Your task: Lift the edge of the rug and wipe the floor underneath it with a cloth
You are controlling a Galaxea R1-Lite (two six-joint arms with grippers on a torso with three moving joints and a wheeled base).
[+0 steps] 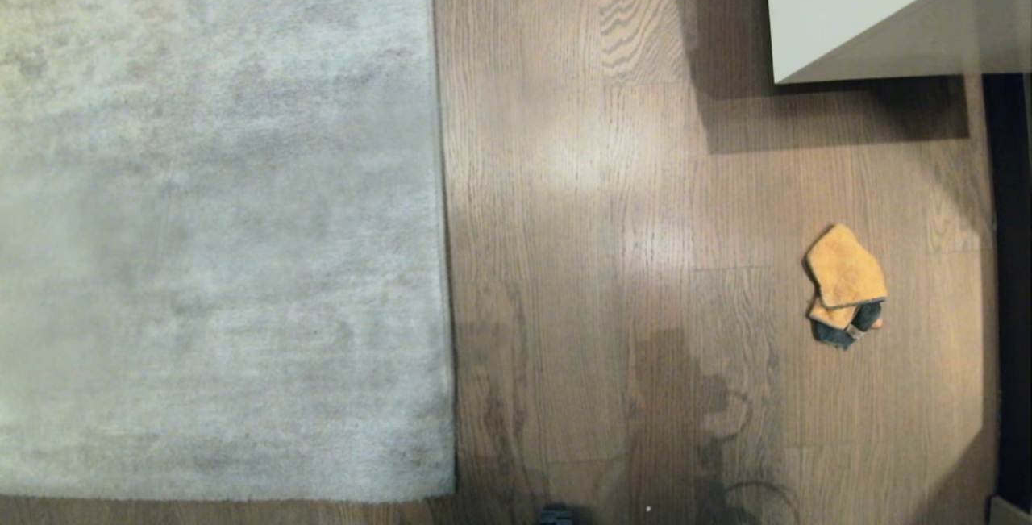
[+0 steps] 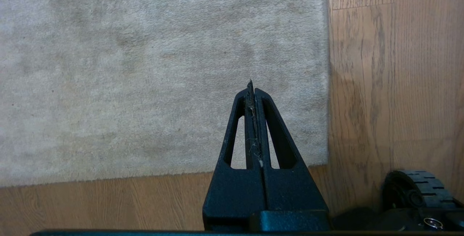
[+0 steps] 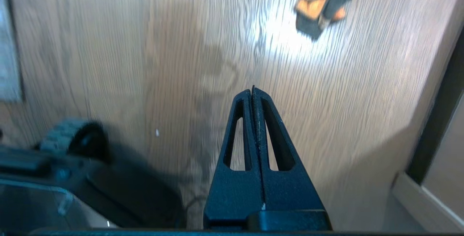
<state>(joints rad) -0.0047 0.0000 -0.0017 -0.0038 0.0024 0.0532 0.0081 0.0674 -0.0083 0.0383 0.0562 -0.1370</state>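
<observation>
Soft glare on floor [image 1: 580, 162]; motion-blurred right wrist view.

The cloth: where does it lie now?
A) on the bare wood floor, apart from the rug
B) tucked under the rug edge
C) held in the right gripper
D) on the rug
A: the cloth lies on the floor, well clear of the rug edge, and no gripper holds it.
</observation>
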